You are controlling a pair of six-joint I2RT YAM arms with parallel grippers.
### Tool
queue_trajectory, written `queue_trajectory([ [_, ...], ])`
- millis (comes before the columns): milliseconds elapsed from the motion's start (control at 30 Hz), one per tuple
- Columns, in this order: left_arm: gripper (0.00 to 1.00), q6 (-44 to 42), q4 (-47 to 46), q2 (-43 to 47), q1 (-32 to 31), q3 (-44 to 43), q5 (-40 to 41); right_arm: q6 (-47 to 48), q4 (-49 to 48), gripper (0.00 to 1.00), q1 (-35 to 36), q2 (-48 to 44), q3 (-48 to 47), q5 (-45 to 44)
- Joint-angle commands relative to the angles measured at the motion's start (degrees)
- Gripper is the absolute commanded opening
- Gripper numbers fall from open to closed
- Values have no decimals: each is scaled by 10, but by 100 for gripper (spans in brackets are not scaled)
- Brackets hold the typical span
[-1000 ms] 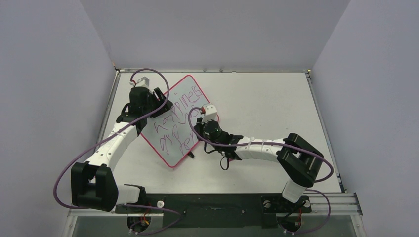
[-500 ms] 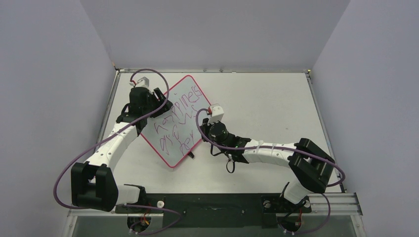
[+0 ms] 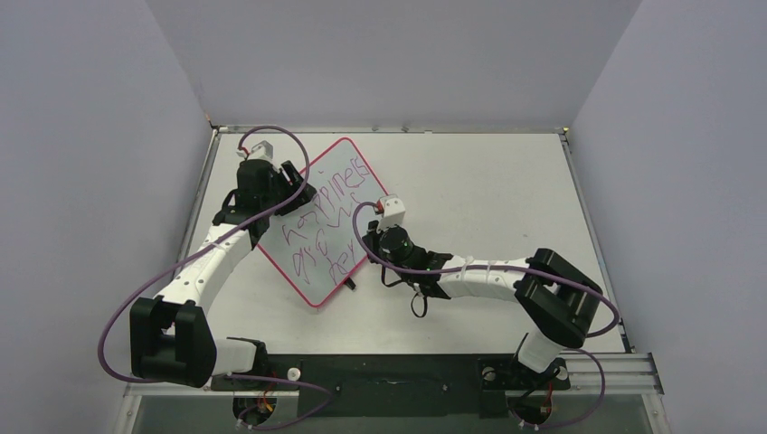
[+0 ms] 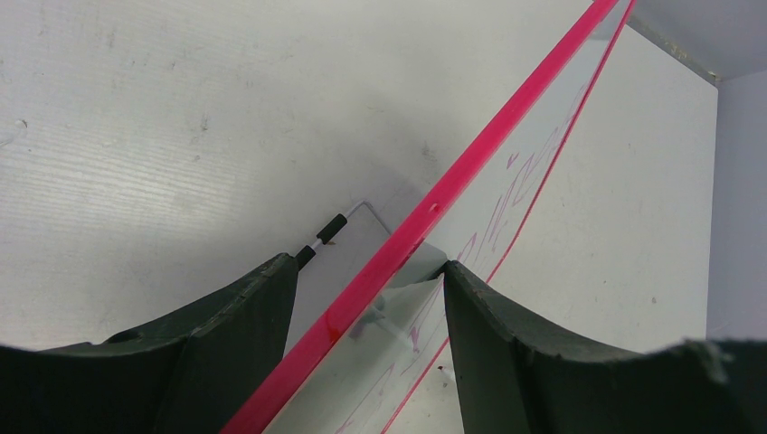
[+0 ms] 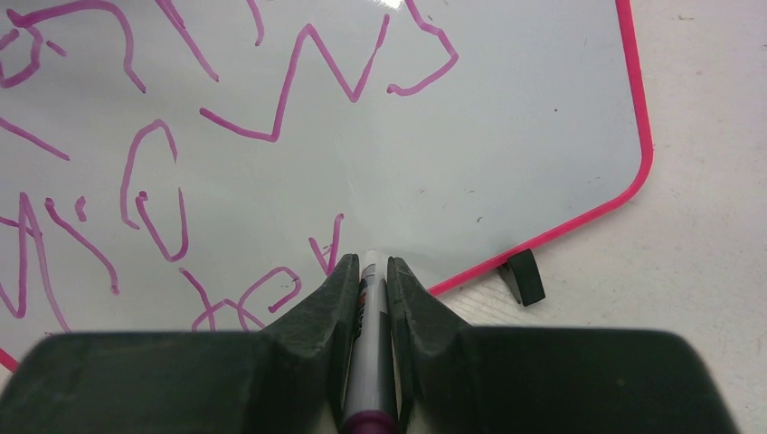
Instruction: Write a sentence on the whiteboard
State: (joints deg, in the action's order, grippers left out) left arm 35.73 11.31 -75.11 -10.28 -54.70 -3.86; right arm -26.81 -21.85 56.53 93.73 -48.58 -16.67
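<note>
The whiteboard (image 3: 318,210) sits left of the middle of the white bench (image 3: 479,190), turned cornerwise like a diamond between the two arms. It is a glossy white panel with rounded corners and a thin red-pink frame. A small black clip (image 5: 525,276) sticks out from its near-right edge. The sentence (image 3: 327,226) runs across it in three slanted lines of loose purple-magenta scrawl. The top line reads roughly "happines", and I can't make out the lower two for certain. The left gripper (image 4: 369,271) straddles the board's far-left edge, one dark finger on the back and one on the written face. I cannot tell whether it actually presses on the board. From that wrist the edge looks lifted off the bench, with shadow and a thin black-tipped wire leg (image 4: 330,231) beneath it. The right gripper (image 5: 368,262) is closed tight on a marker (image 5: 369,362), which has a pale barrel and a purple end. Its tip meets the white surface just beside the last stroke of the bottom line, near the board's right corner.
</note>
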Motion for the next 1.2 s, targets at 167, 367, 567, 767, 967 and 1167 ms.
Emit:
queue_trajectory([
  [167,46,-11,-23,14,1,-10,2,-13,-35,0,-6,24,-16,8],
  [367,46,-11,-24,14,2,-9,2,-16,-39,0,-8,33,-17,12],
  [567,46,-11,-26,14,2,-8,0,-17,-37,0,-16,36,-19,6],
  [767,46,-10,-27,12,1,-10,-1,-13,-17,0,-23,40,-40,-1],
  [967,46,-10,-27,13,1,-11,-1,-7,-3,0,-23,47,-62,-1],
  [1167,46,-10,-26,12,1,-13,-2,-7,-2,0,-19,51,-65,9],
])
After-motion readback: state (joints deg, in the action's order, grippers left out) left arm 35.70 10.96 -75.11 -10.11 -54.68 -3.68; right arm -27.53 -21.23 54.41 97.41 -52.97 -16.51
